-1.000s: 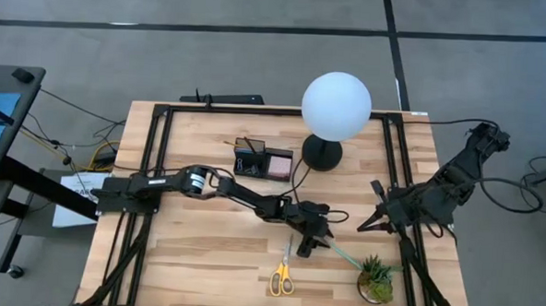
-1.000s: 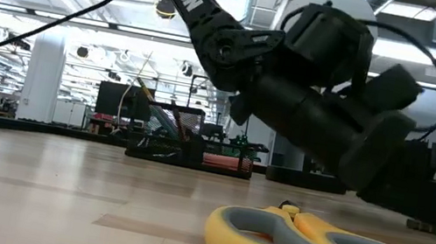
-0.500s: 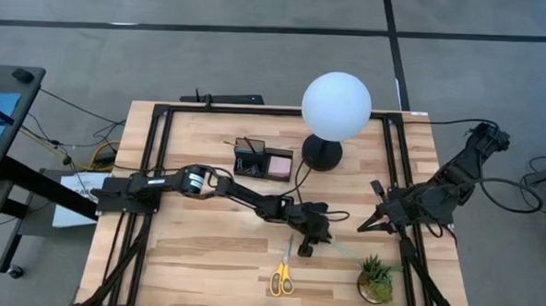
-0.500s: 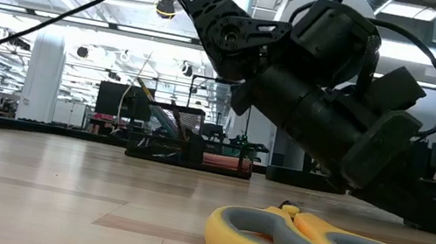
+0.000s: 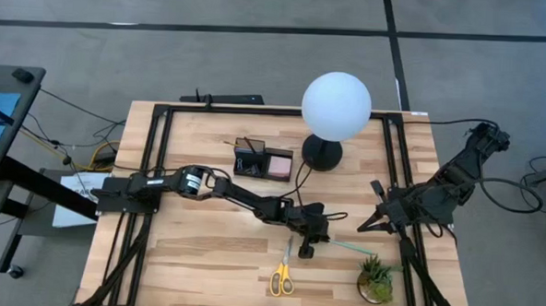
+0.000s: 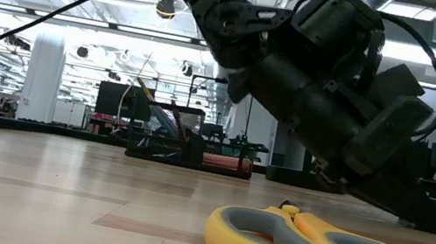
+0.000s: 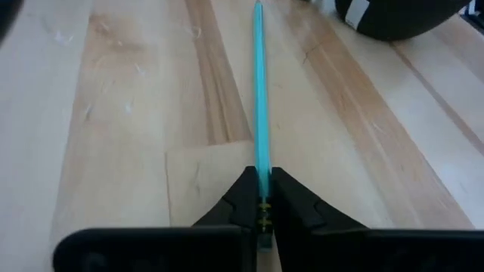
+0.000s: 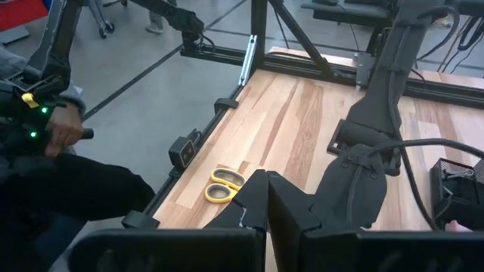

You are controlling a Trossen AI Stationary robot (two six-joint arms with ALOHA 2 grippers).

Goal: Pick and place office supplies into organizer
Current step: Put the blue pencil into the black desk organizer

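**Teal pen clamped at mid-counter**

The teal pen (image 7: 259,91) is being gripped by the left gripper (image 5: 308,239) near the scissors (image 5: 282,275); the clamping jaws are being revealed most clearly by the left wrist view. The right gripper (image 5: 366,223), closed and empty, is being kept at the counter's (image 5: 204,251) right side. The organizer (image 5: 262,160) is being shown beside the lamp (image 5: 335,110).

Thin teal pen (image 7: 259,113): flat on the tabletop, one end pinched.
Yellow-handled scissors (image 5: 283,271): closed, flat, at 6 o'clock.
Small black rectangular organizer (image 5: 262,160): upright at 12 o'clock.
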